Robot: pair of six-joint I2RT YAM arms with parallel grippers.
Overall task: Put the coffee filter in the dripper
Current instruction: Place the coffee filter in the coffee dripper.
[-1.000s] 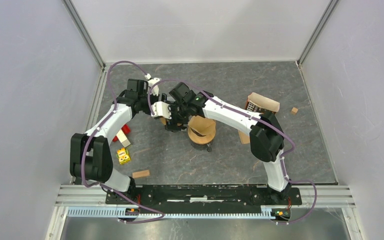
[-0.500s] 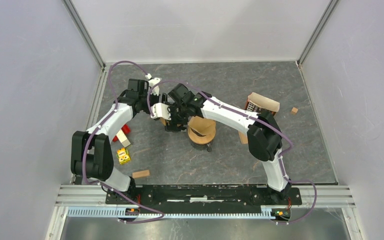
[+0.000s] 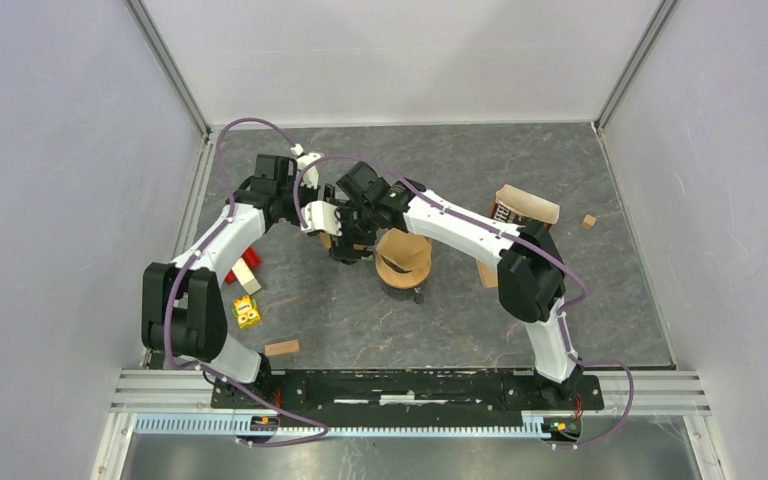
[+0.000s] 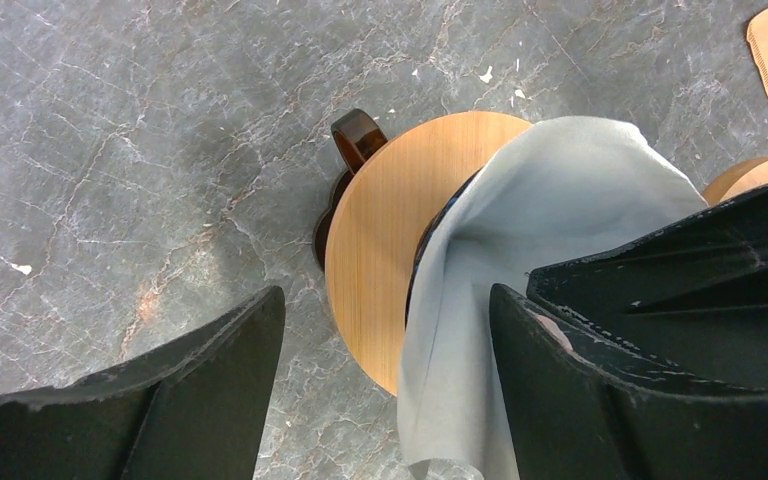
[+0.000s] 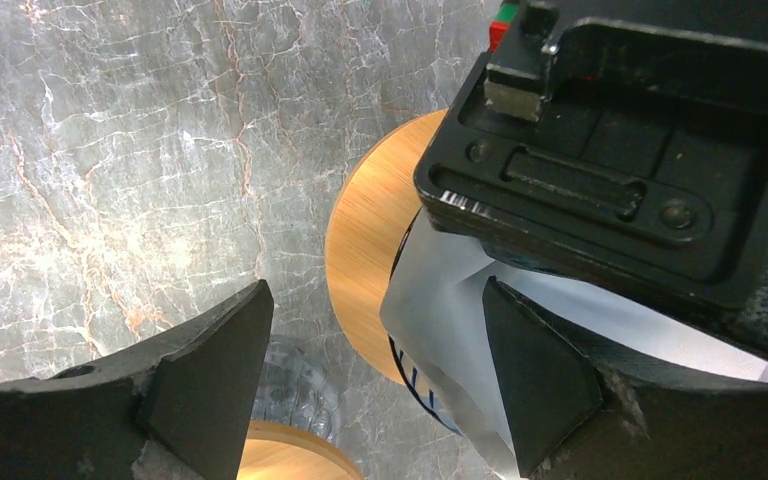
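The dripper (image 4: 390,250) has a round wooden collar and a dark handle (image 4: 357,135) and stands on the grey marble table. A white coffee filter (image 4: 550,230) sits loosely in it, one fold hanging over the rim. My left gripper (image 4: 387,292) is open above it, and the filter lies against the inside of its right finger. My right gripper (image 5: 375,285) is open over the same dripper (image 5: 365,260), with the filter (image 5: 450,320) touching its right finger. In the top view both grippers, left (image 3: 320,216) and right (image 3: 350,240), meet over the dripper and hide it.
A glass server with a wooden collar (image 3: 403,258) stands just right of the grippers. A box of brown filters (image 3: 525,205) and a loose brown filter (image 3: 487,275) lie to the right. Blocks (image 3: 245,270), (image 3: 248,313), (image 3: 282,348) lie at the left, and a small cube (image 3: 588,221) at the far right.
Both grippers have stayed almost still over the dripper. Nothing else has moved.
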